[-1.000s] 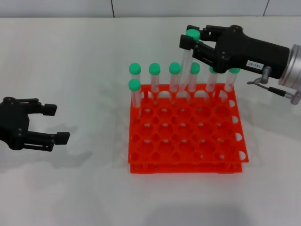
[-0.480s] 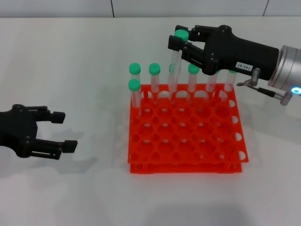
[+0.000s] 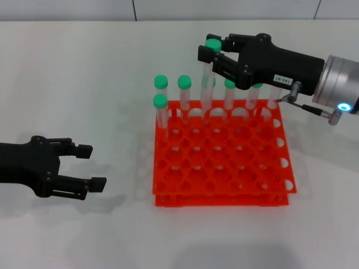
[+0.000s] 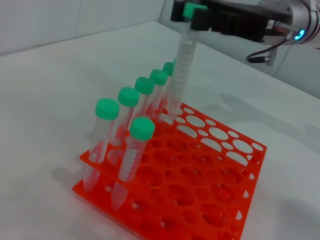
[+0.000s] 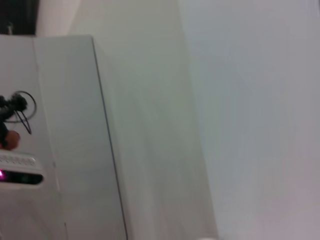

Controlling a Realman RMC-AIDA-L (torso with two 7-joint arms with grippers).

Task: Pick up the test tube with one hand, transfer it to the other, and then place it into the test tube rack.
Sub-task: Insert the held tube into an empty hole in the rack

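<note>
Over the far row of the test tube rack (image 3: 221, 154), the test tube (image 3: 207, 84) hung upright with its green cap pinched between the fingers of the right gripper (image 3: 216, 53), and its pointed lower end was still above the rack. Half a second earlier the tube had been a little higher and further right, and a second earlier further right again, so the right arm had carried it leftward along the back row and begun to lower it. From the left wrist view the tip (image 4: 172, 107) appeared to hang over the open holes in front of the line of standing tubes (image 3: 184, 95). The other green-capped tubes stood in the far row on either side of it, with one more (image 3: 161, 115) in the second row at the left corner. The left gripper (image 3: 92, 166) lay low over the desk (image 3: 84, 84) at near left, well apart from the rack, fingers spread and empty, and had slid rightward since the earlier frames. The handover looked done; only the final insertion and release seemed to remain.
</note>
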